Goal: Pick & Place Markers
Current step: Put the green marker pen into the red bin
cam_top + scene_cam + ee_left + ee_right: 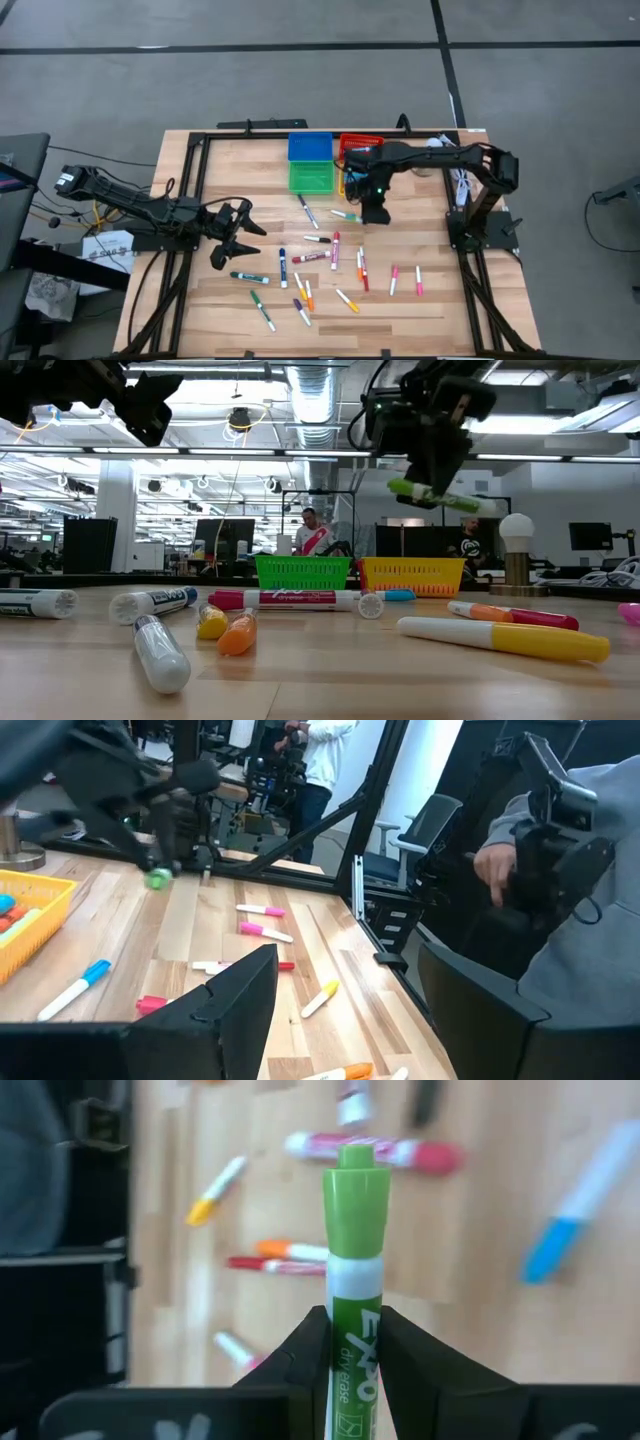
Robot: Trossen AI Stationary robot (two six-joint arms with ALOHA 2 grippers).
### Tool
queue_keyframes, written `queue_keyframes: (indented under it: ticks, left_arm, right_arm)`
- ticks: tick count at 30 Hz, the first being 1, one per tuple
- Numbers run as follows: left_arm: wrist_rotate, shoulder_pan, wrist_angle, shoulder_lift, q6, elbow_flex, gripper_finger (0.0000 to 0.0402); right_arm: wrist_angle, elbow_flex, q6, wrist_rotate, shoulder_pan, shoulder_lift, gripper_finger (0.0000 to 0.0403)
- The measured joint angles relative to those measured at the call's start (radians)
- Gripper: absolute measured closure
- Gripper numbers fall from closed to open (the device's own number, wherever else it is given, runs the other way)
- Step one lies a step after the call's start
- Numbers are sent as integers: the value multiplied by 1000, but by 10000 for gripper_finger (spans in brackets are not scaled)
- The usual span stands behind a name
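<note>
Pinching a green marker (355, 1280) between its fingers, the right gripper (352, 1342) hangs above the table (440, 300) near the green bin (312, 177) (other markers (325, 257) lie scattered on the wood below). The left gripper (238, 232) waits over the table's left side, fingers spread apart.

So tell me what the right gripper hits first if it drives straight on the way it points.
Likely the bare wooden table: the right gripper, shut on the green-capped white marker, points down between scattered markers. Depth is unclear.
</note>
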Motion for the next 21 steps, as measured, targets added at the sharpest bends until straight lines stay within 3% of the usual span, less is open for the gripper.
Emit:
queue_keyframes:
  ticks: [12,21]
  left_arm:
    - [0,0,-1,0,0,0,160]
    - [0,0,-4,0,0,0,160]
  right_arm:
    - [36,212,-132,523,-189,-1,341]
    - [212,223,-236,551,-338,40,341]
